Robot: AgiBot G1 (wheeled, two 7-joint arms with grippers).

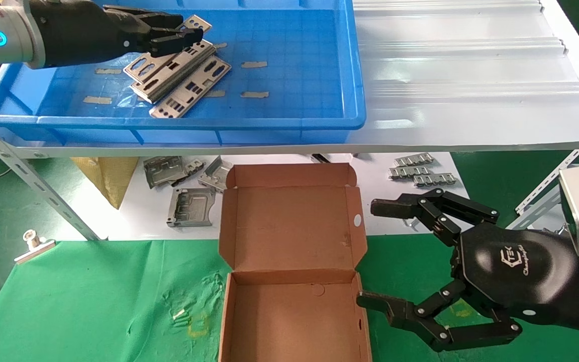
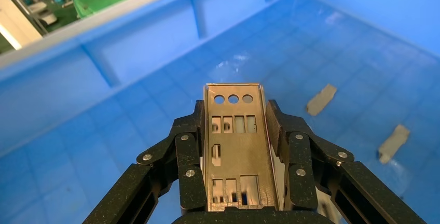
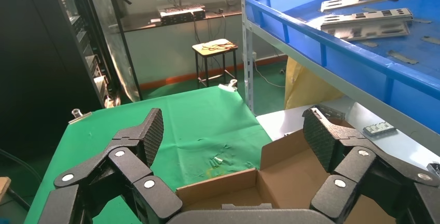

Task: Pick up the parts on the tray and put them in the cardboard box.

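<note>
The right hand (image 1: 370,254) hangs wide open beside the cardboard box (image 1: 292,261). The left wrist view shows the left hand (image 2: 239,130) clamping a part (image 2: 236,151) edgewise above the tray (image 2: 78,141).

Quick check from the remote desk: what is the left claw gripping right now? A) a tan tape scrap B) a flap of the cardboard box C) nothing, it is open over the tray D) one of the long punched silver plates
D: the left claw has both fingers closed on a long punched plate above the blue tray.

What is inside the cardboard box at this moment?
The cardboard box shows only bare brown floor; no parts are inside. The near end is cut off by the head view's edge, so that portion cannot be seen.
</note>
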